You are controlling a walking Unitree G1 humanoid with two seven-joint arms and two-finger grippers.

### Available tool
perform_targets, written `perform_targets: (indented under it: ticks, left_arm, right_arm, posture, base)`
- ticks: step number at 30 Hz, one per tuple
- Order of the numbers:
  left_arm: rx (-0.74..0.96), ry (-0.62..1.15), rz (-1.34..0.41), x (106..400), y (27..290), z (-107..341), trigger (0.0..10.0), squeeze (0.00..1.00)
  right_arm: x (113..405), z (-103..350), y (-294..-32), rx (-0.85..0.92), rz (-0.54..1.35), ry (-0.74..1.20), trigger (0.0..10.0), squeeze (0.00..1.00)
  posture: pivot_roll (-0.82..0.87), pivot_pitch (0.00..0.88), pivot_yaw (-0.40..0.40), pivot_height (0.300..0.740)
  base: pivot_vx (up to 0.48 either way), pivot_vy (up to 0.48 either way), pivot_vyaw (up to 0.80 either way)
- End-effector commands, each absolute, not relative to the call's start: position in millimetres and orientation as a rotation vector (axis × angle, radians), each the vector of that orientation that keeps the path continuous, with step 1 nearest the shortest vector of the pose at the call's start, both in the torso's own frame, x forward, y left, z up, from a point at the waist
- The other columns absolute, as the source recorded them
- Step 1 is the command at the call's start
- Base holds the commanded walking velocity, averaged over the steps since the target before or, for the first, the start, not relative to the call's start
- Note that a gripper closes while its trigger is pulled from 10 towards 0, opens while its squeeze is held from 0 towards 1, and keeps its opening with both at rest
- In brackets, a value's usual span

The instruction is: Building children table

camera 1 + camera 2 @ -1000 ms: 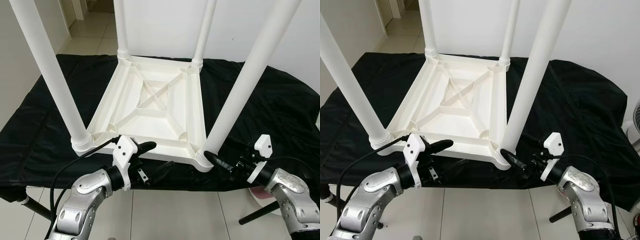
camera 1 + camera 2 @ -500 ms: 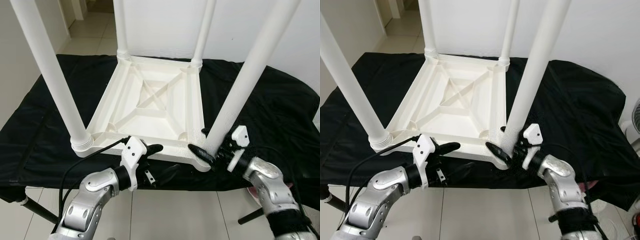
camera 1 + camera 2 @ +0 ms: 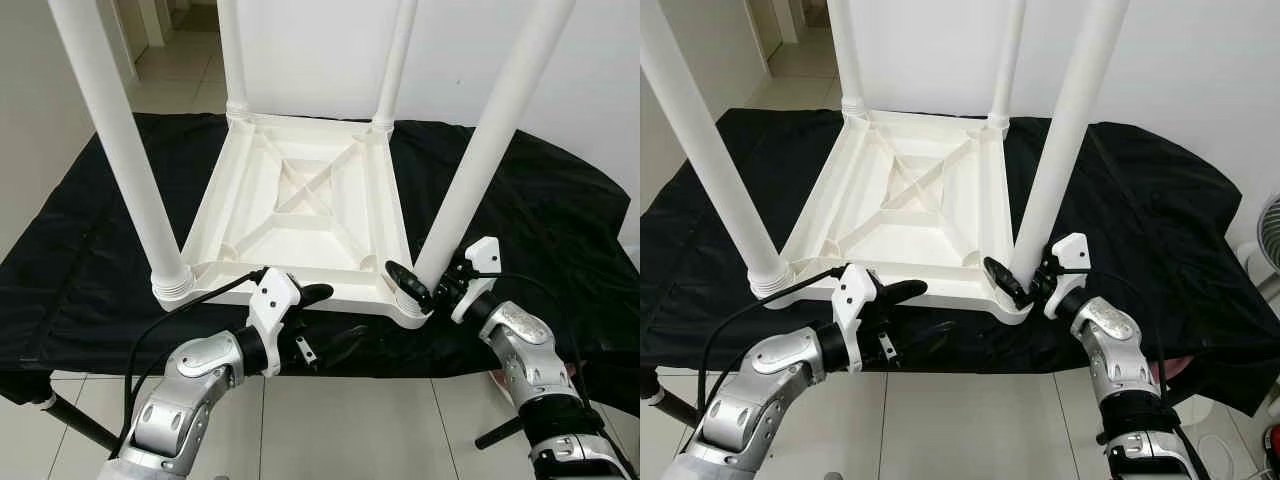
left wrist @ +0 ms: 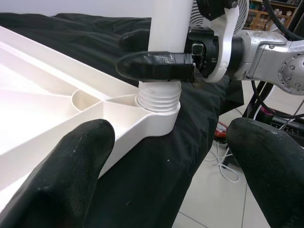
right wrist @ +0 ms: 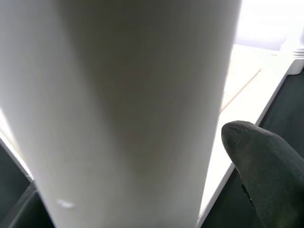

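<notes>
A white children's table [image 3: 300, 215] lies upside down on a black cloth [image 3: 90, 230], its legs pointing up. My right gripper [image 3: 420, 285] is shut on the near right leg [image 3: 480, 170] just above its threaded collar, with one finger [image 4: 156, 66] across the front and the other behind. My left gripper [image 3: 325, 315] is open at the tabletop's front edge, a little left of that leg; its upper finger [image 3: 310, 292] lies against the rim and the lower one hangs below the edge. The near left leg [image 3: 120, 160] stands in its socket.
The two far legs [image 3: 233, 50] [image 3: 395, 60] rise at the back corners. The cloth-covered work surface drops off just in front of my arms to tiled floor [image 3: 330, 420]. A white wall stands behind, and a fan [image 3: 1270, 230] at the far right.
My right gripper has swung in from the right of the tabletop's corner to the near right leg and closed around its base. My left gripper has edged forward and right.
</notes>
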State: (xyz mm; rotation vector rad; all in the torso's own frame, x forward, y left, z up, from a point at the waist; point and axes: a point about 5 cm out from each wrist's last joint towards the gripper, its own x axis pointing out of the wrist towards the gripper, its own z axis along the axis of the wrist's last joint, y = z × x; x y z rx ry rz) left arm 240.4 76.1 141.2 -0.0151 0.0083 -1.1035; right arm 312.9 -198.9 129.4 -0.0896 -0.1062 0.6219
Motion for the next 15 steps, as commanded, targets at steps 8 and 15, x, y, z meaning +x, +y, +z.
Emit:
perform_targets:
  ticks: [8, 15]
  left_arm:
    - [-0.008, -0.016, -1.088, 246, 62, 145, 10.0, 0.00]
    - [0.018, -0.011, -1.086, 245, 49, 142, 10.0, 0.00]
  right_arm:
    - [320, 131, -207, -0.128, 0.535, -0.131, 10.0, 0.00]
    - [325, 130, -213, -0.127, 0.503, -0.120, 10.0, 0.00]
  posture:
    - [-0.09, 0.000, -0.033, 0.740]
    - [-0.08, 0.000, -0.038, 0.740]
  base:
    - [0.000, 0.000, 0.00]
    - [0.000, 0.000, 0.00]
